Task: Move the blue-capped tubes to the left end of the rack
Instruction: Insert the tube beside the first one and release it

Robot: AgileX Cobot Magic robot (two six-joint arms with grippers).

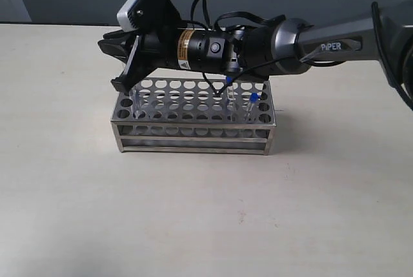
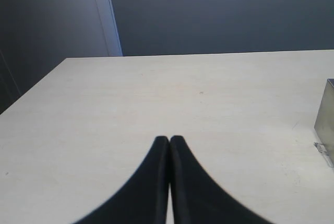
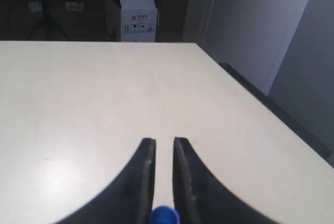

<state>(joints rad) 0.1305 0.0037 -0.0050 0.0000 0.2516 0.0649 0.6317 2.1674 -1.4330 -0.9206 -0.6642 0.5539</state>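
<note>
Pale matte surface (image 1: 335,212). Grey right arm (image 1: 335,38), extended in from the right edge and lying across above the rack (image 1: 193,136). Rack well in from the far edge, long side parallel to it: rectangular, shiny steel, open-sided, horizontal bars along the front, top plate pierced by rows of round holes.

Black right gripper (image 3: 163,141) over the left end of the rack; jaws a narrow gap apart, clamped on the held tube (image 1: 137,99). Black left gripper (image 2: 169,139) away from the rack, over bare surface; jaws pressed together tip to tip, nothing between them.

Held tube thin, clear, upright just below the jaws, lower part among the left-end holes; depth of seating not discernible. Toward the right end, standing in holes: a back tube (image 1: 229,90) and a front tube (image 1: 252,106), both thin and clear, each with a small bright blue top above the plate.

Bright blue cap (image 3: 165,216) of the held tube between the right jaws, near their base.
</note>
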